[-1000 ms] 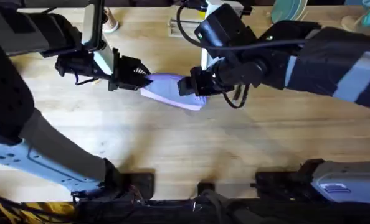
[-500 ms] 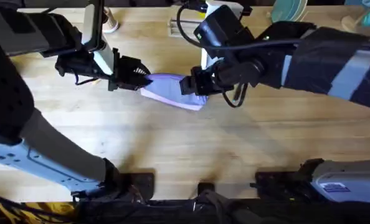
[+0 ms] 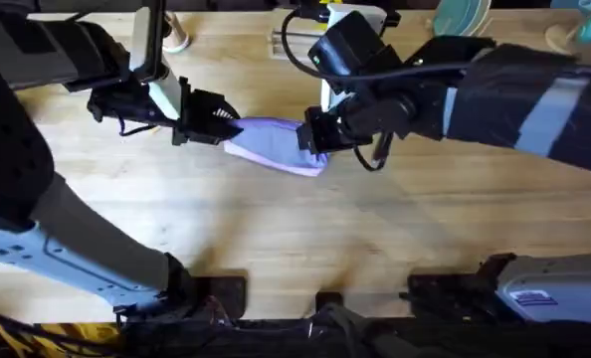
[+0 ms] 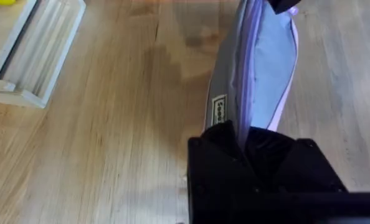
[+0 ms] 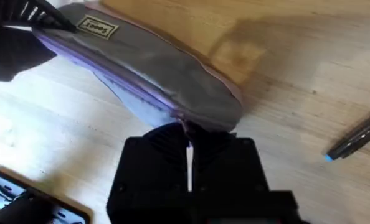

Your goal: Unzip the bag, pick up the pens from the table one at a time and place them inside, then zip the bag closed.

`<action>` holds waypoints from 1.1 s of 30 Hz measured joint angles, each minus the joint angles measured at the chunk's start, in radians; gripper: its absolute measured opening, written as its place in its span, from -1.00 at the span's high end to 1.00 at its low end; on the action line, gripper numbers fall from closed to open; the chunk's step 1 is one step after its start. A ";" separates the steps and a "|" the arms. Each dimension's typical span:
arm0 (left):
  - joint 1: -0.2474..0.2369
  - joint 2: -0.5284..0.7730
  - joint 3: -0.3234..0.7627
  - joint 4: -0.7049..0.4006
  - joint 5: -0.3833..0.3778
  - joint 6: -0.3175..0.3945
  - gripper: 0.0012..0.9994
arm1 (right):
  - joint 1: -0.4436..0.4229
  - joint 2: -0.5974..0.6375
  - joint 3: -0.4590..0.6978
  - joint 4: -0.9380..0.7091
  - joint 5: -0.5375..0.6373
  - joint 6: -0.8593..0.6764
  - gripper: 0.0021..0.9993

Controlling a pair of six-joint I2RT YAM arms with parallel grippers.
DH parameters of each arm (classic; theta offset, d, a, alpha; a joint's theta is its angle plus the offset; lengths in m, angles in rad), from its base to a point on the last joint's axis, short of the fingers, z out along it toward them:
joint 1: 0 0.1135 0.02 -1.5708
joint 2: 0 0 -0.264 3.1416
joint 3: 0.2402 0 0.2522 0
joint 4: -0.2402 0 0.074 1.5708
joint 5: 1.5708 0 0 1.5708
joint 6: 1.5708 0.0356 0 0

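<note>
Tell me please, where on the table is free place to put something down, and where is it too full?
The table is bare across the wide strip between the bag and the arm bases. It is crowded around the bag, with the left pincer on one end and the right pincer on the other, and along the far edge near the white rack.

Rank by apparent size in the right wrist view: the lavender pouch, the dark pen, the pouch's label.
1. Soft lavender fabric pouch
2. Slim dark pen with bluish end, partly cut off by the edge
3. Small rectangular label on the pouch
</note>
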 joint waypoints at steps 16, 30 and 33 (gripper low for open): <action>0.004 0.000 0.000 0.002 0.003 0.000 0.92 | 0.000 -0.091 0.058 -0.059 -0.009 -0.020 0.94; 0.002 0.000 0.000 0.003 0.008 0.000 0.92 | -0.042 -0.097 0.122 -0.107 -0.043 -0.066 0.94; 0.002 0.000 0.000 0.003 0.008 0.000 0.92 | -0.043 -0.097 0.122 -0.109 -0.054 -0.083 0.94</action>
